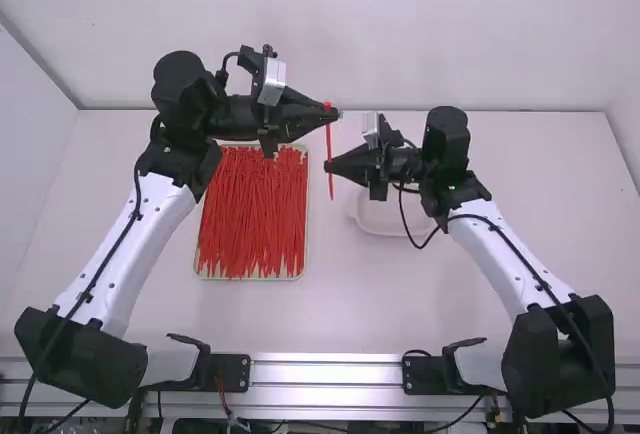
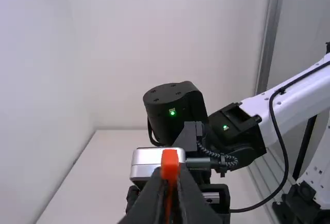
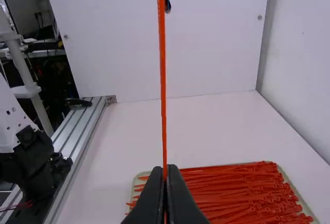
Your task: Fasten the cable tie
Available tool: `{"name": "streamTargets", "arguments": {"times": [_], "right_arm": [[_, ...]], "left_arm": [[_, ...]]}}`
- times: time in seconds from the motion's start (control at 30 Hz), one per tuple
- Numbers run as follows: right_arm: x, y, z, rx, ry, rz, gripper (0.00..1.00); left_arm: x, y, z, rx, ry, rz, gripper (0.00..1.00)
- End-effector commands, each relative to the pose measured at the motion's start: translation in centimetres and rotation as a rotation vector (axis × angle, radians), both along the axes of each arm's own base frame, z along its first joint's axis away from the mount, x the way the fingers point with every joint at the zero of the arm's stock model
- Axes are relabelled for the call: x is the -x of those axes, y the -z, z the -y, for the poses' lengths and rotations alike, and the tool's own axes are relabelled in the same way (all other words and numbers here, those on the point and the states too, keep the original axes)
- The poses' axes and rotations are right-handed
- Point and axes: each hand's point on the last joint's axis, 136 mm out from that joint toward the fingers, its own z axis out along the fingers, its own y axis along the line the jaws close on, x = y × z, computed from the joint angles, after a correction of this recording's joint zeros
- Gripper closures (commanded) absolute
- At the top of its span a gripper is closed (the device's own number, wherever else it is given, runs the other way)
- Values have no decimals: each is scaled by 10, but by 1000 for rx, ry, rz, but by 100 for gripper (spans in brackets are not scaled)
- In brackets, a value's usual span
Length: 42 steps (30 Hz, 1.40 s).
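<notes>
The cable tie (image 1: 329, 144) hangs in the air above the worktop (image 1: 380, 294), just beside the tray (image 1: 250, 277) of ties, with its long axis near vertical. The left gripper (image 1: 334, 111) is clamped on its upper end. The right gripper (image 1: 328, 166) is clamped on the strap lower down, and the tail points down past it.

I count one tray (image 1: 250, 277), one heap of red ties (image 1: 252, 209) on it (too many to tally), and right of the tray one cable tie (image 1: 329, 139), one white tub (image 1: 382, 222), plus two grippers: left gripper (image 1: 335, 111), right gripper (image 1: 328, 166).
</notes>
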Motion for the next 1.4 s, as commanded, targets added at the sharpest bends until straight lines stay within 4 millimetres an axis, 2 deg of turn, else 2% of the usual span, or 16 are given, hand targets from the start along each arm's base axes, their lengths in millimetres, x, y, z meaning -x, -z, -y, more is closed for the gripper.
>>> {"name": "streamTargets", "arguments": {"times": [0.0,0.4,0.43,0.47,0.5,0.53,0.63,0.73,0.87,1.0,1.17,1.23,1.3,1.37], "right_arm": [[-2,-9,1,-8,-5,20,100],[-2,-9,1,-9,-5,22,100],[-2,-9,0,-9,-5,22,95],[-1,-9,0,-9,-6,21,83],[-1,-9,0,-9,-6,21,75],[-2,-9,1,-9,-3,22,2],[-2,-9,1,-9,-2,22,2],[-1,-9,0,-8,-6,19,2],[-2,-9,1,-8,-4,19,2],[-2,-4,-1,5,5,-14,2],[-18,11,5,53,108,-83,2],[-18,13,5,60,106,-24,2],[-10,10,4,46,48,78,2],[-1,6,4,25,-11,152,2]], "left_arm": [[2,1,2,0,13,-1,98],[2,1,2,3,15,-38,99],[1,1,1,3,10,-46,99],[0,1,1,3,8,-56,99],[0,1,1,3,8,-57,99],[0,2,0,2,6,-61,99],[-6,3,0,5,-25,-92,99],[-22,12,-2,1,-114,-169,99],[-23,26,-2,-35,-122,-203,99],[-21,49,-3,-99,-126,-235,99],[-21,70,-3,-132,-124,-288,98],[-31,73,-5,-116,-164,-353,98],[-46,74,-11,-82,-202,-414,98],[-50,72,-14,-62,-189,-434,99]]}}
